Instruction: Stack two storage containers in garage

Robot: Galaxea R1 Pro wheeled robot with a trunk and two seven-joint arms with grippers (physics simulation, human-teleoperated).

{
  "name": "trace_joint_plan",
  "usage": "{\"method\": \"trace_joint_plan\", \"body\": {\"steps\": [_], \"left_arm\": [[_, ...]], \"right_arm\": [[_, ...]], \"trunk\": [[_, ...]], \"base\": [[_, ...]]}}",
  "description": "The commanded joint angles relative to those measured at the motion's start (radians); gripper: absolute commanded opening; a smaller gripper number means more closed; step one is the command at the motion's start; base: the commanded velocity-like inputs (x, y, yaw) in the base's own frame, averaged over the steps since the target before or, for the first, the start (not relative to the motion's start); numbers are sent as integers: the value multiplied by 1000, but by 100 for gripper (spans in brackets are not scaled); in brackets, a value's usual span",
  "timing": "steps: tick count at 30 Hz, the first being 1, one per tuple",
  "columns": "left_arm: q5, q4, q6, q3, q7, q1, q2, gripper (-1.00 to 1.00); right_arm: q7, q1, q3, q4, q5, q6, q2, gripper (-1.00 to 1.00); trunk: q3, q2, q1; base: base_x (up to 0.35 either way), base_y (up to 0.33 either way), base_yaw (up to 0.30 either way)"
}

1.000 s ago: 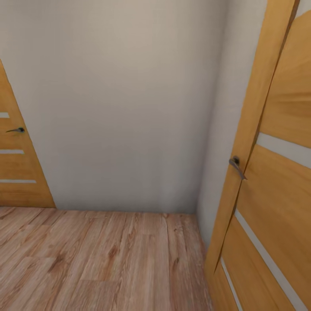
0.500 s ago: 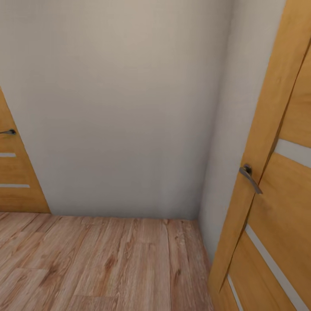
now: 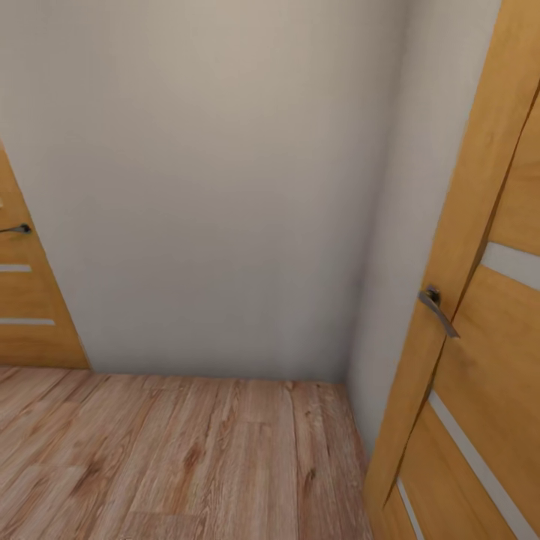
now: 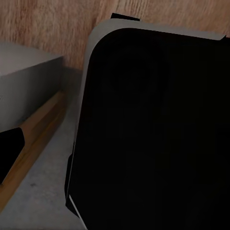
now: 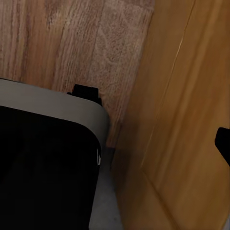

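Close beside an open wooden door [image 3: 480, 330] on its right, the robot faces a bare beige wall [image 3: 210, 187] in a corner of light wood plank floor [image 3: 172, 457], with a second wooden door [image 3: 22, 300] at far left. Neither storage container appears here, so the carrying part of the job looks not yet begun or is out of frame. The chief risk, judged from the right wrist view, is the robot's dark base [image 5: 43, 167] clipping the door panel [image 5: 187, 120] just beside it when turning. Both grippers look open; one dark finger shows at the outer edge of each wrist view.
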Motion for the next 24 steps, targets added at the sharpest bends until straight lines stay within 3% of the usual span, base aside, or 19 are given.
{"method": "trace_joint_plan", "body": {"steps": [1,14,24], "left_arm": [[5,0,-3,1,0,0,0,100],[5,0,-2,1,0,0,0,100],[6,0,0,1,-3,0,1,100]], "right_arm": [[0,-1,8,2,-7,-5,0,100],[0,-1,9,2,-5,-6,0,100],[0,-1,8,2,-6,-6,2,100]], "trunk": [[-1,0,0],[-1,0,0],[-1,0,0]], "base": [[0,0,208],[11,0,211],[293,0,8]]}}
